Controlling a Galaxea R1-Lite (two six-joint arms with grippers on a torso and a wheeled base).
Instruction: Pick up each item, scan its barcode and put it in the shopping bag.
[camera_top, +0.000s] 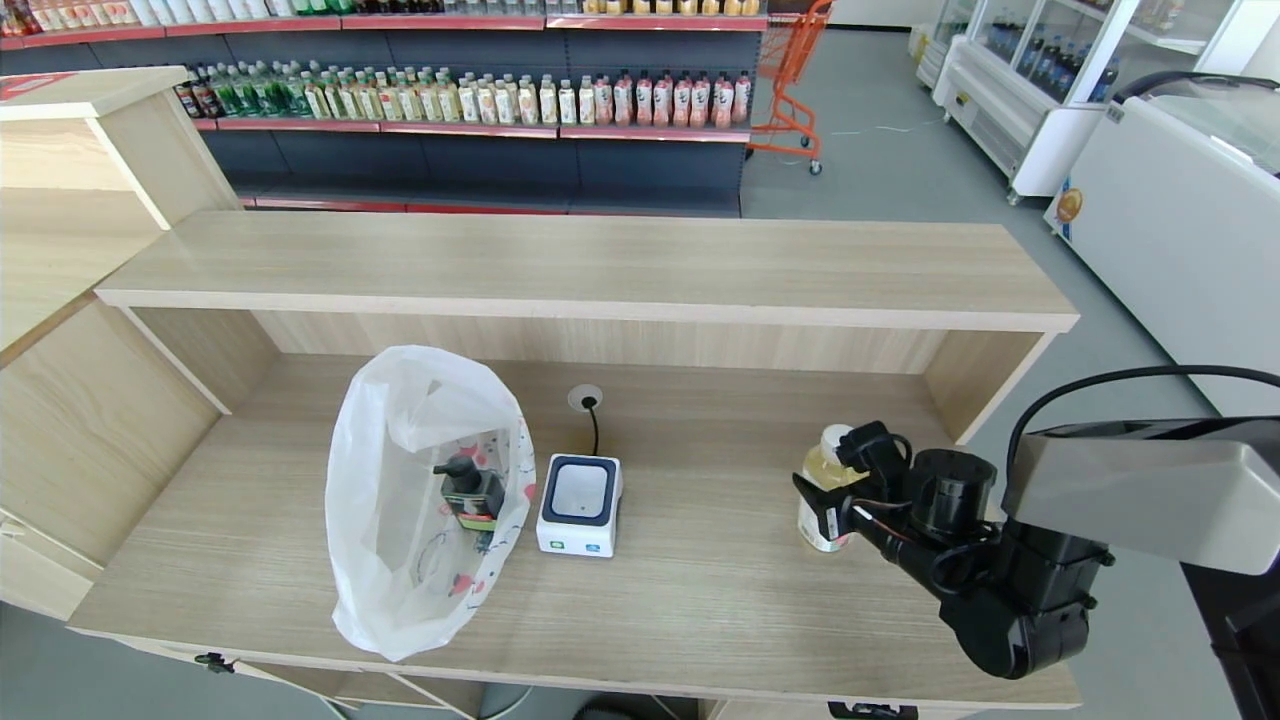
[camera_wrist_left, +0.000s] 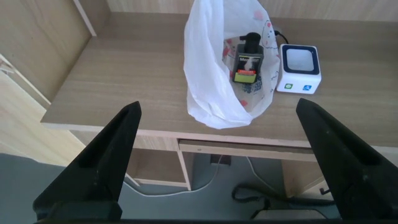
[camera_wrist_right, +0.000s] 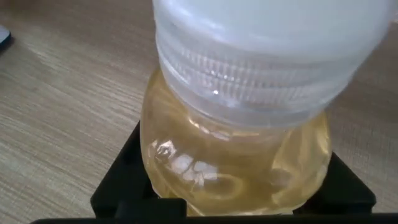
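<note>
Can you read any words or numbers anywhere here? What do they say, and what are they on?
Nothing here can be read for sure.
Scanner: green and blue squares on its front, too small to read.
Pump bottle in the shopping bag: label too small.
Drink bottle: label too small.
Shelf bottles: labels too small.
Freezer: round sticker, too blurred.

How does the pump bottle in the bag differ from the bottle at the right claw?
The pump bottle is dark with a black pump head; the clear bottle holds yellowish liquid under a white screw cap. The pump bottle sits inside the shopping bag; the clear bottle stands on the bare counter, gripped by the right claw. Both are closed bottles.
</note>
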